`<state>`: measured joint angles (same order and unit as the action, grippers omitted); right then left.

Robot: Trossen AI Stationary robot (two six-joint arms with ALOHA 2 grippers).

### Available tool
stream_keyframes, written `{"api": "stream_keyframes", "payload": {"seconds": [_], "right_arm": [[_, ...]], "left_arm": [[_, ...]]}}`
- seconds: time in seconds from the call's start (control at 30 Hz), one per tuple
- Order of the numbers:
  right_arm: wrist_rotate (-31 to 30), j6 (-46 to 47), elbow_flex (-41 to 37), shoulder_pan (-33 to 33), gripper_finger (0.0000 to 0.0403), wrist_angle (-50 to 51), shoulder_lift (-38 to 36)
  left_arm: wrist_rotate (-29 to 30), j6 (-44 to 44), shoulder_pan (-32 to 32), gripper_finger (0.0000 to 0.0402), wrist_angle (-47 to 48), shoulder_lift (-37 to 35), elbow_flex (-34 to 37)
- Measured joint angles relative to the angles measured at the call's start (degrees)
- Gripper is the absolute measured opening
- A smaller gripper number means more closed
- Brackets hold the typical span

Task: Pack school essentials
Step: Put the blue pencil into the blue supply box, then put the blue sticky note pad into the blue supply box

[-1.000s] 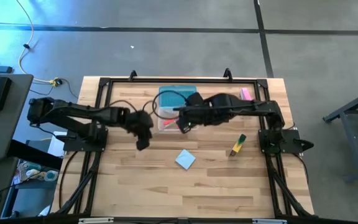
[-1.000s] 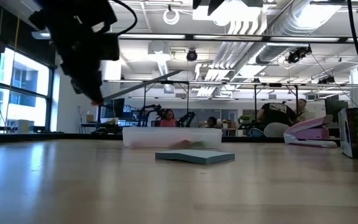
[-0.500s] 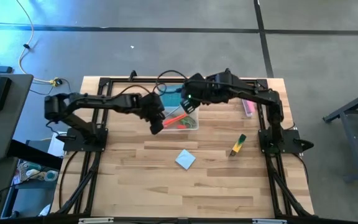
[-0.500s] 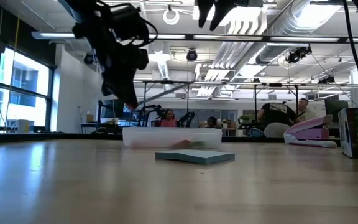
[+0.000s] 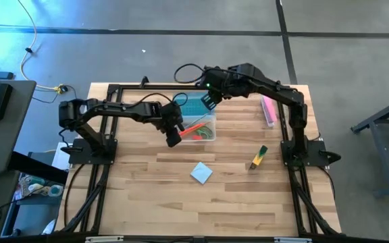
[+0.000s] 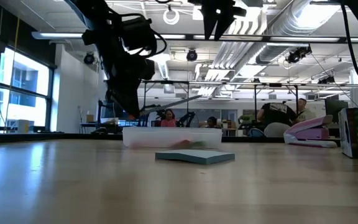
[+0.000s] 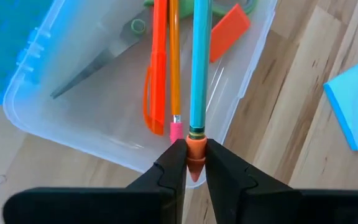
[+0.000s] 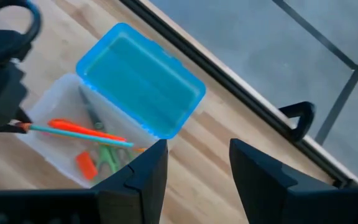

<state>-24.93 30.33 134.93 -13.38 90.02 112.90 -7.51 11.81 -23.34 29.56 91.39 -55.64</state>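
Between the nearly closed left gripper (image 7: 194, 163) fingers, pinched: teal pencil (image 7: 199, 68), orange eraser end, slanting away over the clear box (image 7: 98, 143).

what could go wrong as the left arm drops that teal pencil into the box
The left gripper pinches only the eraser end of the teal pencil, and that end sits over the clear box rim, so on release it may tip out onto the table. The blue notepad and crayon box still wait outside.
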Motion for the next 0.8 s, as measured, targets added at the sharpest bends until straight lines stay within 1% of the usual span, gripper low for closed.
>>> {"api": "stream_keyframes", "payload": {"seconds": [0.33, 0.43, 0.53, 0.63, 0.73, 0.8], "right_arm": [[0.2, -5.5, 0.0, -4.7, 0.0162, 0.0, 0.0], [1.0, -6.8, 0.0, -5.4, 0.0162, 0.0, 0.0], [1.5, -7.6, 0.0, -5.7, 0.0162, -0.1, 0.0], [1.5, -8.3, 0.0, -5.8, 0.0162, -0.8, 0.0], [1.7, -8.3, 0.0, -5.8, 0.0162, -1.6, 0.0], [3.1, -7.8, 0.0, -5.7, 0.0162, -1.7, 0.0]], "left_arm": [[-0.4, 0.0, -0.1, 0.0112, 0.1, 0.0, 0.0], [-0.8, 0.0, -0.7, 0.0125, 0.2, -0.1, 0.0], [-1.6, 0.0, -1.5, 0.0128, 0.9, -0.9, 0.0], [-4.4, -0.3, -2.4, 0.0125, 1.7, -2.9, 0.0], [-6.6, -1.6, -3.0, 0.0121, 2.2, -6.1, 0.0], [-7.1, -2.4, -3.3, 0.0119, 2.4, -8.6, 0.0]]}}
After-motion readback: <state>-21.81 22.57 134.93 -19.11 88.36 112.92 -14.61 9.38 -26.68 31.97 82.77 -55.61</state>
